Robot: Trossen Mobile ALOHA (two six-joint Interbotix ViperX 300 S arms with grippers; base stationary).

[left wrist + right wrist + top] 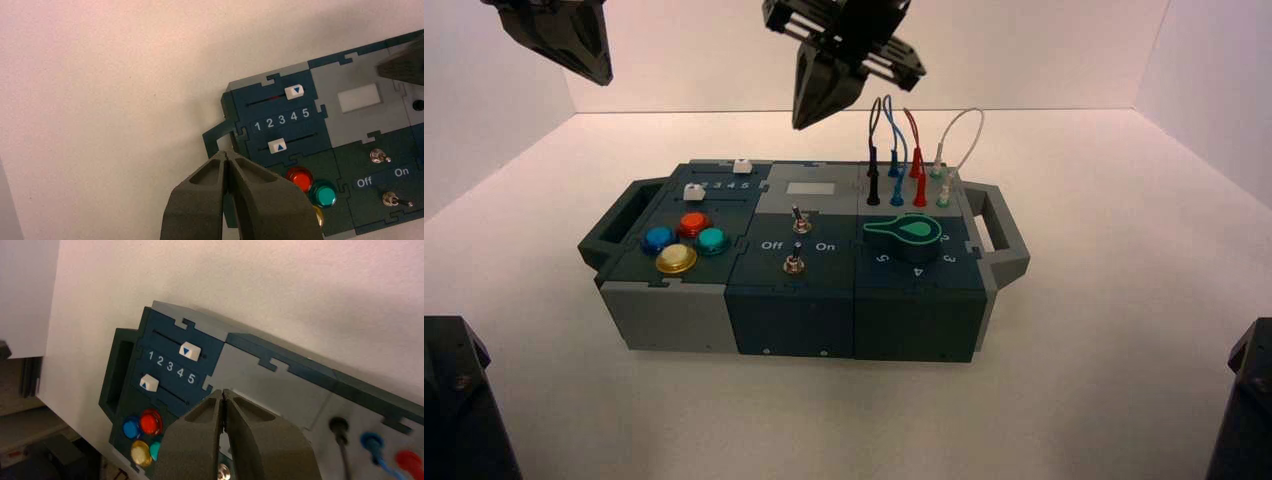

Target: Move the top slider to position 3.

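The top slider (294, 91) is a small white knob with a blue triangle on the box's back left corner. It stands about level with the printed 4, to the right of position 3 (282, 119); it also shows as the top slider (742, 165) and top slider (190, 351). My right gripper (819, 100) hovers shut and empty above the box's back middle, with the slider ahead of its tip (222, 392). My left gripper (589, 60) hangs high at the back left, shut (227, 155), holding nothing.
A second white slider knob (277, 146) sits below the digit row, between 2 and 3. Coloured push buttons (682, 240), two toggle switches (796, 240), a green knob (904, 230) and plugged wires (909, 150) fill the rest of the box. Handles (1004, 235) stick out at both ends.
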